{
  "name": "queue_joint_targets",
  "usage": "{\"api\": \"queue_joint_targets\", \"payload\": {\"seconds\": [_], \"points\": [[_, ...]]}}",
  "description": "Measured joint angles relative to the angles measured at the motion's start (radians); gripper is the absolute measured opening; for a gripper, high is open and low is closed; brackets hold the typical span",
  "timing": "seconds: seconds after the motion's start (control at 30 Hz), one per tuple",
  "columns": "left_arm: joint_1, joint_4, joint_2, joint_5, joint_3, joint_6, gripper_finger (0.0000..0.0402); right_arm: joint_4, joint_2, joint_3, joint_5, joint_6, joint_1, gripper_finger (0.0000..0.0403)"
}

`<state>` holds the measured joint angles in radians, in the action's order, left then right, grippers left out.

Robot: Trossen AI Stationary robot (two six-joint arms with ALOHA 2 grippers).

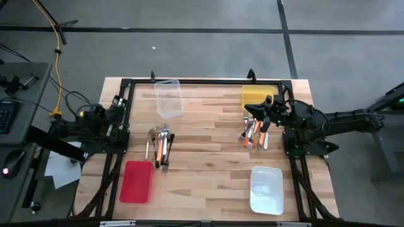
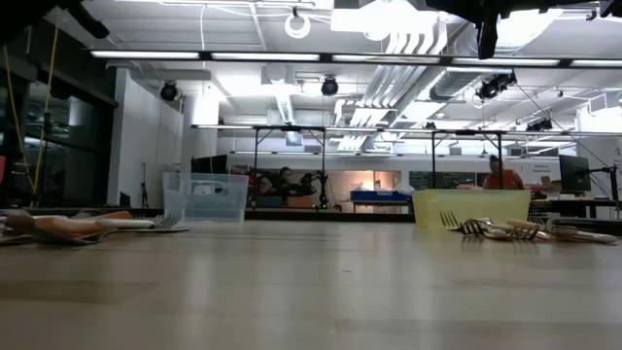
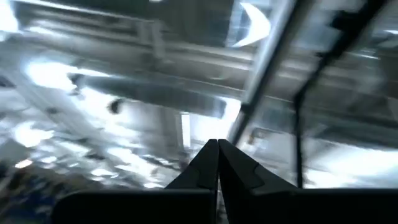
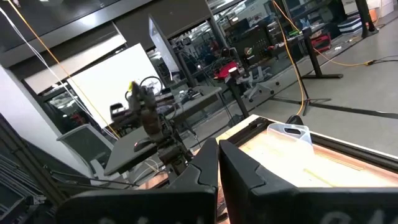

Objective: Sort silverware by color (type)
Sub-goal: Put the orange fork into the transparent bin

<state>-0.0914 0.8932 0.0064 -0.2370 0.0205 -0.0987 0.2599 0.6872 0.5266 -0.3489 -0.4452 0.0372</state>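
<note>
At both table sides, left gripper and right gripper are pinched closed, holding nothing, silverware nearby

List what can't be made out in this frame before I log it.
- Left silverware pile, high view: pieces overlap and are too small to count or type.
- Right silverware pile, high view: partly covered by the right pincer.
- Red bin and white bin: absent from the low view.
- Left wrist view: shows only ceiling, no table.

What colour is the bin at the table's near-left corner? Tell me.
Red. The flat rectangular bin shows best in the high view, beside the left pile of silverware.
</note>
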Motion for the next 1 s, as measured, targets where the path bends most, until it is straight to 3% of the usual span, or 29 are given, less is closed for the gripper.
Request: {"api": "queue_joint_targets", "payload": {"seconds": [0.1,0.23,0.43,0.83,0.9,1.0], "points": [[0.0,-0.104,0.05,-0.091,0.041,-0.07,0.0001,0.0,0.0,0.0,0.0,0.0,0.0,0.0],[0.0,-0.231,0.195,-0.096,0.128,-0.138,0.0001,0.024,0.0,0.0,0.0,0.012,0.0,0.0],[0.0,-0.287,0.4,-0.103,0.252,-0.161,0.0001,0.044,0.0,0.0,0.0,0.065,0.0,0.0],[0.0,-0.427,0.576,-0.086,0.377,-0.145,0.0001,0.043,0.0,0.0,0.011,0.061,0.0,0.0],[0.0,-0.433,0.588,-0.086,0.383,-0.144,0.0001,-0.001,0.005,0.016,0.02,0.052,0.0,0.0],[0.0,-0.433,0.591,-0.089,0.383,-0.17,0.0001,-0.24,0.04,0.109,-0.001,-0.025,-0.001,0.0]]}}
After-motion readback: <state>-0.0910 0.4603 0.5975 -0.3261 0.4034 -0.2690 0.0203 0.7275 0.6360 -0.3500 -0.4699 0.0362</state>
